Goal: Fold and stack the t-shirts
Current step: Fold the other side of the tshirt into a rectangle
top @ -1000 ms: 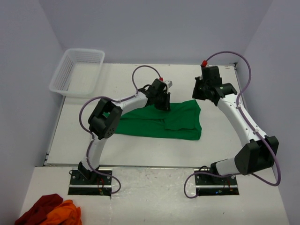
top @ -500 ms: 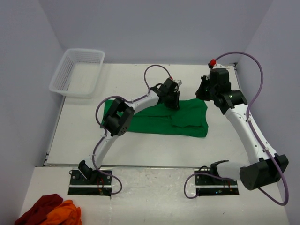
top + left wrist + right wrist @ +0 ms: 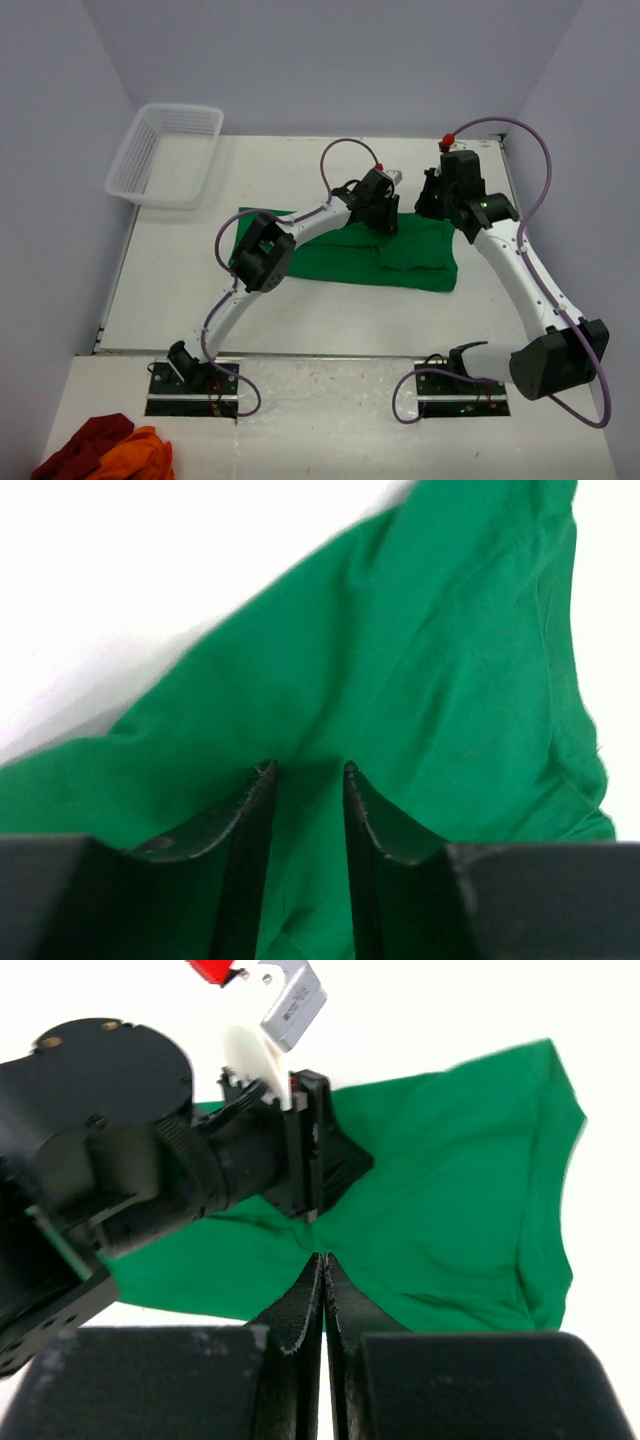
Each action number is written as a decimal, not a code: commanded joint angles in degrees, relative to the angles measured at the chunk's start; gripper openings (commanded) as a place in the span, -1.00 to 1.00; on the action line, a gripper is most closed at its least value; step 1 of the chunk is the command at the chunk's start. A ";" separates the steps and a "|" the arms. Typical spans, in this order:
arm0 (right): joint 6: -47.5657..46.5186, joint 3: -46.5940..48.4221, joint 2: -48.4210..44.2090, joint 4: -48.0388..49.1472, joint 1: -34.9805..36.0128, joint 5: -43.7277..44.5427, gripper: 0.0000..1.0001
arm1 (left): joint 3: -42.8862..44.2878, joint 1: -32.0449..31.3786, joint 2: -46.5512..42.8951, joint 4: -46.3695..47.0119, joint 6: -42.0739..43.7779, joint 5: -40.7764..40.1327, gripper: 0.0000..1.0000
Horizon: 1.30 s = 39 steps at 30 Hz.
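1. Nearest me, a heap of red and orange cloth point(image 3: 105, 452) lies by the left arm's base, off the counter point(image 3: 170, 285).
2. The green t-shirt point(image 3: 320, 262) lies spread across the middle of the counter, partly folded over itself at its right end.
3. My left claw point(image 3: 305, 772) is partly open on the cloth near the shirt's far edge.
4. My right claw point(image 3: 322, 1258), just beside it, has its fingers pressed together on nothing, well above the shirt.
5. Farthest, a white basket point(image 3: 125, 160) sits in the far-left corner.

Bright, even light; overexposed wrist backgrounds.
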 commanded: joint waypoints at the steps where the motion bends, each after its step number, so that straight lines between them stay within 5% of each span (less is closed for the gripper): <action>1: 0.51 -0.53 0.86 2.88 -0.06 1.33 -1.00 | -3.76 -0.30 -5.46 -5.50 2.19 -7.85 -0.28; 13: -0.90 4.56 4.99 2.45 -0.06 2.47 -0.99 | -13.26 3.04 -23.84 -11.47 5.44 -17.71 0.20; 18: -0.81 5.71 8.32 0.95 -0.15 2.03 -0.74 | -18.44 3.66 -27.71 -10.69 6.67 -19.81 0.25; 20: -0.46 5.18 9.12 1.48 -0.06 1.50 -0.36 | -20.29 4.01 -28.68 -11.21 6.67 -21.82 0.25; 23: -0.54 6.23 12.36 -0.36 0.02 1.59 -0.23 | -23.89 5.23 -31.23 -12.00 6.06 -23.68 0.25; 30: -1.42 10.09 23.17 -2.73 0.02 1.77 -1.00 | -31.10 9.19 -36.15 -12.35 5.00 -22.89 0.22; 39: 0.24 23.53 42.77 -8.80 0.02 2.29 -1.00 | -35.41 13.85 -36.69 -15.25 5.00 -23.95 0.04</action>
